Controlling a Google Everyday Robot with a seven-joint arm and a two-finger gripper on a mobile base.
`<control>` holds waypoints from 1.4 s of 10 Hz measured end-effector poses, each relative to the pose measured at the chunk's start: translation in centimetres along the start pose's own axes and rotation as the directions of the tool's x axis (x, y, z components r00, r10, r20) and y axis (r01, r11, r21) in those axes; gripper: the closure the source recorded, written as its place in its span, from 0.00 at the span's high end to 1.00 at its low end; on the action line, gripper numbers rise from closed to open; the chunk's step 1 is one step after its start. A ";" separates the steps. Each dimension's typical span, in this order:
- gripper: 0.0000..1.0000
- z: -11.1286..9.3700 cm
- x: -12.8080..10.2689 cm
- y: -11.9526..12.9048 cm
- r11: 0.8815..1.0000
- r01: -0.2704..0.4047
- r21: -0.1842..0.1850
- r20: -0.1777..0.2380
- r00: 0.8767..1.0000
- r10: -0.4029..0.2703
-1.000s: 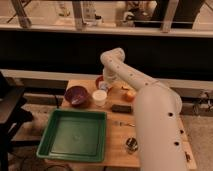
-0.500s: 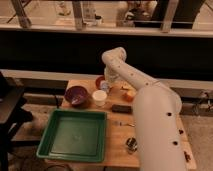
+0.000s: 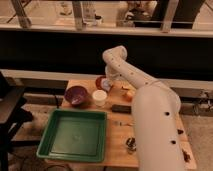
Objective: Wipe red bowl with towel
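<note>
A red bowl-like object (image 3: 100,82) sits at the back of the wooden table (image 3: 150,85). My gripper (image 3: 108,84) hangs down from the white arm (image 3: 131,75) right beside it, touching or nearly touching its right side. A small pale patch at the gripper may be the towel; I cannot tell for sure. A darker maroon bowl (image 3: 76,95) stands upright to the left, apart from the gripper.
A white cup (image 3: 99,97) stands just in front of the gripper. A green tray (image 3: 75,134) fills the front left. An orange object (image 3: 129,94), a black object (image 3: 121,108), a utensil (image 3: 122,122) and a small metal cup (image 3: 131,145) lie along the arm's side.
</note>
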 end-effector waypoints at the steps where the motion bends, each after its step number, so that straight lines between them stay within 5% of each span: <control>1: 0.00 0.0 0.6 -0.2 1.000 -0.009 0.005 -0.003 1.000 0.009; 7: 0.00 3.2 3.1 -0.5 0.998 -0.040 -0.040 -0.002 0.999 0.040; 14: 0.00 3.2 -0.8 -6.7 0.998 0.065 0.027 0.022 0.998 -0.066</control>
